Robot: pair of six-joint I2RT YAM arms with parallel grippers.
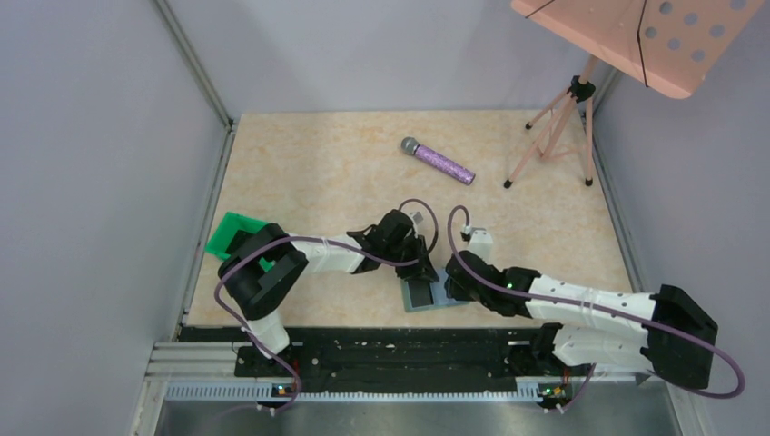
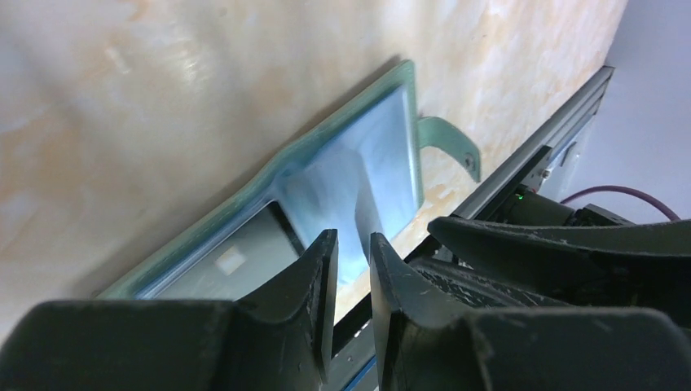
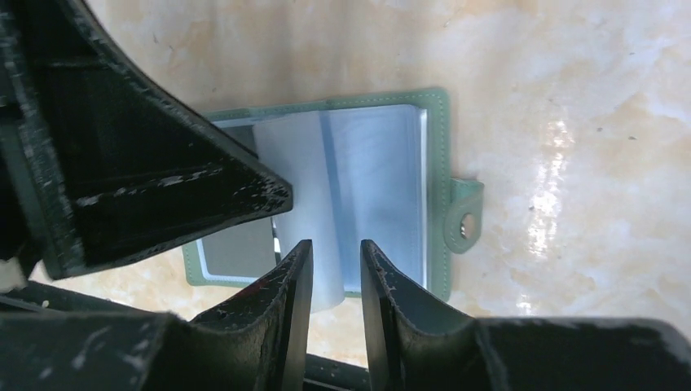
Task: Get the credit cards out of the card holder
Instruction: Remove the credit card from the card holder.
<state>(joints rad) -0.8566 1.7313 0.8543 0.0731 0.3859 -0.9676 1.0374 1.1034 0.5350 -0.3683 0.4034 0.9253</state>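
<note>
The card holder (image 1: 434, 296) lies open on the table near the front edge, grey-green with pale blue-grey inner panels. It also shows in the left wrist view (image 2: 383, 155) and the right wrist view (image 3: 383, 175). A dark credit card (image 3: 236, 251) sits in its left pocket, also seen in the left wrist view (image 2: 236, 257). A pale inner leaf (image 3: 297, 187) stands lifted at the middle. My left gripper (image 1: 423, 269) (image 2: 353, 238) hovers over the holder's left half, jaws a narrow gap apart, empty. My right gripper (image 1: 451, 275) (image 3: 336, 244) is at the near edge, jaws slightly parted around the leaf's line, not closed on it.
A purple microphone (image 1: 438, 160) lies at the back of the table. A pink music stand (image 1: 636, 36) on tripod legs (image 1: 554, 127) stands at the back right. A bright green sheet (image 1: 238, 234) lies at the left edge. The black front rail (image 1: 390, 350) runs just below the holder.
</note>
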